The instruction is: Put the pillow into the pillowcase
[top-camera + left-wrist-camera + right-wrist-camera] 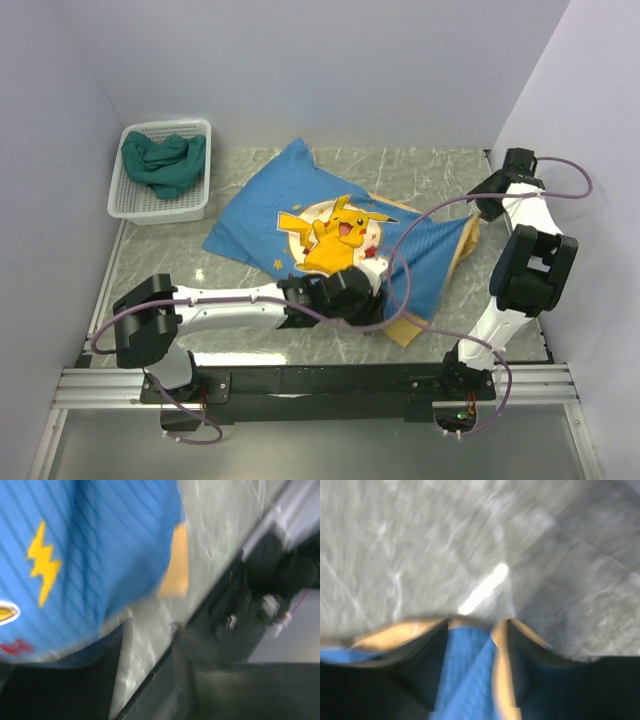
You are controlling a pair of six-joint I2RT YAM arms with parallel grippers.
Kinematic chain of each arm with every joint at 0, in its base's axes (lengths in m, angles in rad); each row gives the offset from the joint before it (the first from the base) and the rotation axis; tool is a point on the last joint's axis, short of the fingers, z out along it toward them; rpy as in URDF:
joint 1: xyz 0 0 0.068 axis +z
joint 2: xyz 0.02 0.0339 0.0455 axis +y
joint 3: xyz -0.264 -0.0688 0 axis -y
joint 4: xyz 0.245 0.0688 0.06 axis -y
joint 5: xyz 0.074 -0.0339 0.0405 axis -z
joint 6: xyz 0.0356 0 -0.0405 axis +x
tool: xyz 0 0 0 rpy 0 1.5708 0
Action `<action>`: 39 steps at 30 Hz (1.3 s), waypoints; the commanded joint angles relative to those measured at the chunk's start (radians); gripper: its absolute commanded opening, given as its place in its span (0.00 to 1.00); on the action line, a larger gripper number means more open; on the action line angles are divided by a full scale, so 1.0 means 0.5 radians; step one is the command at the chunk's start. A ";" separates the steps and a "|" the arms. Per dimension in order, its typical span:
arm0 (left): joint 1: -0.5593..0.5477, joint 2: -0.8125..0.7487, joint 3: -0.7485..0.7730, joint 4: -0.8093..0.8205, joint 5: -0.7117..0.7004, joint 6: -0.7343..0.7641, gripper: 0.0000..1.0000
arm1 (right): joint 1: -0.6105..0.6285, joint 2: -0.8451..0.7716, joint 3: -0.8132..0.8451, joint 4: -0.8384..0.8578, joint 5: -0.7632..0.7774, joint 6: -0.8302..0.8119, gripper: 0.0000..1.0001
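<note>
Over at the far left, a white basket (160,212) sits on the grey marble table (420,175), a crumpled green cloth (163,162) heaped inside it. Pale walls (300,70) box everything in; a black rail (320,380) lines the near edge.

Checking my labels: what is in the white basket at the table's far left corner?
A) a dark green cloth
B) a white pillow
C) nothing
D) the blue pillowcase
A: the white basket holds a crumpled dark green cloth, while the pillowcase lies outside it.
</note>
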 commanded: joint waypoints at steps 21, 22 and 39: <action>-0.222 0.609 0.558 -0.153 -0.769 -0.192 0.82 | -0.069 -0.739 -0.708 0.458 0.108 -0.078 0.77; -0.203 0.628 0.552 -0.144 -0.760 -0.186 0.85 | -0.069 -0.739 -0.705 0.461 0.099 -0.072 0.82; 0.336 -0.267 -0.411 -0.242 -0.595 -0.468 0.01 | 0.038 -0.665 -0.671 0.467 0.065 -0.085 1.00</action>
